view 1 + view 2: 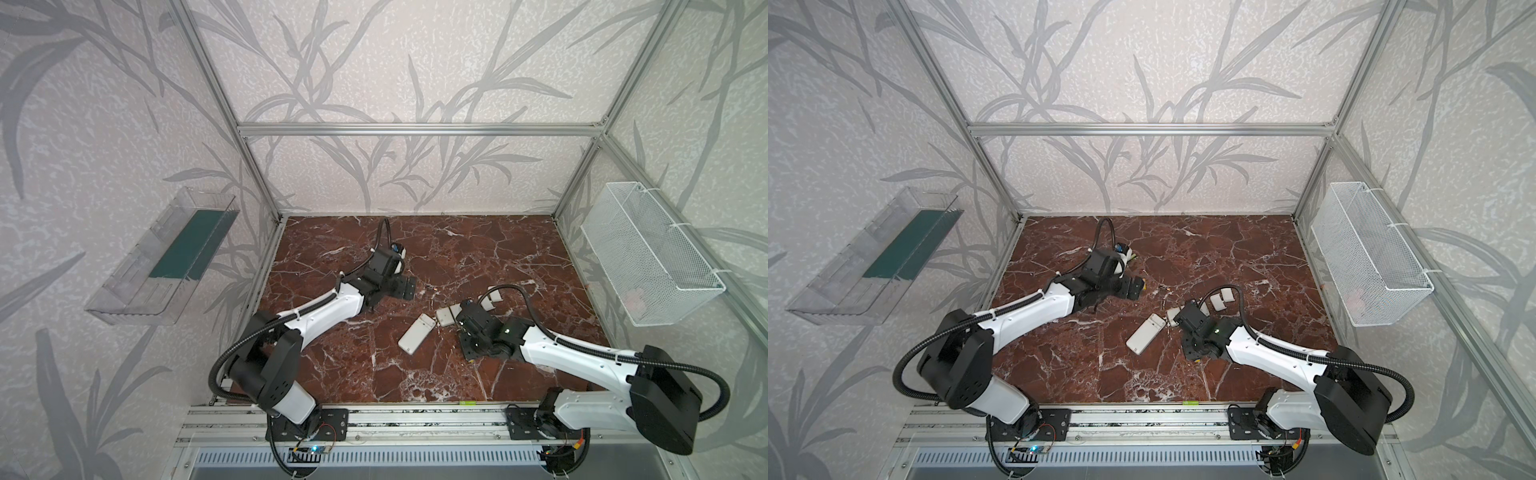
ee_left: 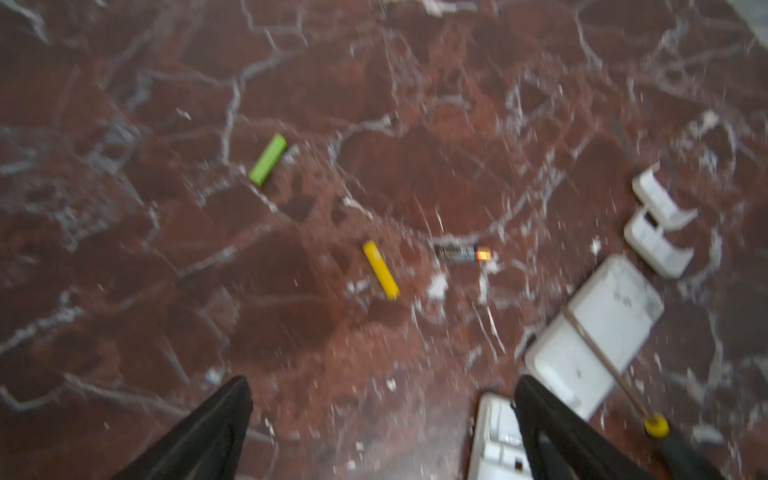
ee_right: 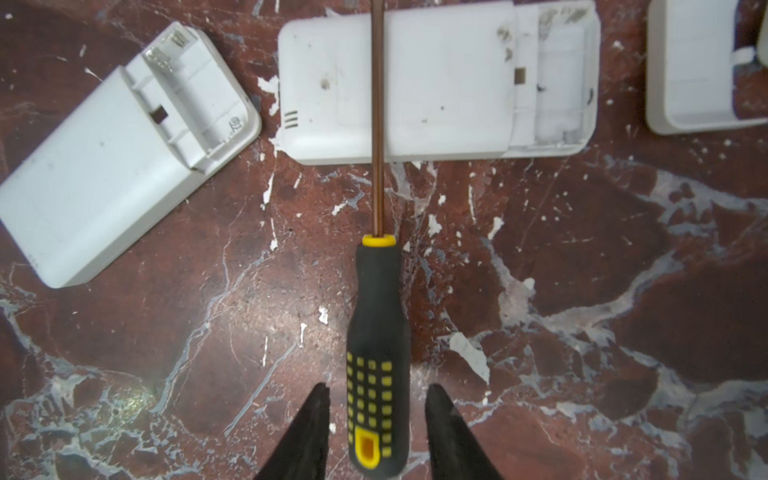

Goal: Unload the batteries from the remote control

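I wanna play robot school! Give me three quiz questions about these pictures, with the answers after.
1. True or false: the shaft of the screwdriver lies across a remote.
2. How many batteries lie loose on the table in the left wrist view?
3. The left gripper is: A) shut on a battery, B) open and empty, C) holding a cover.

Key: 1 true. 2 three: one green, one yellow, one black. 3 B.
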Available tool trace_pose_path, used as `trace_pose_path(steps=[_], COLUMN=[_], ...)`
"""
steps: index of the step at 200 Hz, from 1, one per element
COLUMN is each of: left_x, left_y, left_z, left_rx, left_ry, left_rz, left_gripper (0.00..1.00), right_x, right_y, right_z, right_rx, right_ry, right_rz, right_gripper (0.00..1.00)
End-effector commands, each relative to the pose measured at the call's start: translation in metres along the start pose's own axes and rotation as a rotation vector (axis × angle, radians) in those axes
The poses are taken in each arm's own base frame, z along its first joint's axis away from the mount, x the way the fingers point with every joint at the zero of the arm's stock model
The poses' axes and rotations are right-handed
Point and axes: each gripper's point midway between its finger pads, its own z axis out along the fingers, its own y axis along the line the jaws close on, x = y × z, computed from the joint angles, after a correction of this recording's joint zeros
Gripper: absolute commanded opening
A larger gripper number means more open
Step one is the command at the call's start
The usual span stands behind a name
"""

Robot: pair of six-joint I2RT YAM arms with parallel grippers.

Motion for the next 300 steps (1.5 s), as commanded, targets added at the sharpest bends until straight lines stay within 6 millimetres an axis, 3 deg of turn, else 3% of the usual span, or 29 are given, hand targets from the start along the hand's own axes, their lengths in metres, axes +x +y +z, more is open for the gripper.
trace_pose_path(steps=[1, 29, 57, 107, 129, 168, 191, 233, 300], left_x=[-0.018, -0.054, -0.080, -0.092, -0.096, -0.095, -0.083, -0.079, -0.079], left_y=[0.019, 0.051, 0.087, 0.136, 0.143, 0.135, 0.137, 0.148, 0.146], left_z=[0.016, 0.048, 0.089, 0.153, 0.172, 0.201, 0.212, 0.209, 0.207], left_rx=[-0.039, -0.077, -0.005, 0.123, 0.145, 0.236, 0.237, 0.196, 0.239], left_ry=[0.044, 0.061, 0.031, -0.008, -0.031, 0.000, 0.033, 0.021, -0.010], left_rz=[-0.041, -0.072, -0.211, -0.390, -0.408, -0.430, -0.462, -0.509, -0.588], left_gripper=[0.99, 0.99, 0.99, 0.99, 0.99, 0.99, 0.99, 0.99, 0.99], right_x=[-0.006, -0.013, -0.020, -0.021, -0.018, -0.013, -0.012, -0.013, -0.014], right_y=[0.005, 0.009, 0.010, 0.018, 0.023, 0.023, 0.022, 0.024, 0.026], right_z=[0.000, -0.005, -0.012, -0.012, -0.009, -0.005, -0.003, -0.001, 0.000], right_rx=[-0.030, -0.064, -0.080, -0.115, -0.134, -0.128, -0.115, -0.114, -0.119], right_ry=[-0.018, -0.052, -0.075, -0.055, -0.027, 0.012, 0.023, 0.036, 0.038], right_rz=[-0.015, -0.007, 0.003, 0.008, 0.017, 0.019, 0.020, 0.010, -0.007], right_gripper=[0.50, 0.65, 0.69, 0.69, 0.69, 0.69, 0.69, 0.69, 0.69])
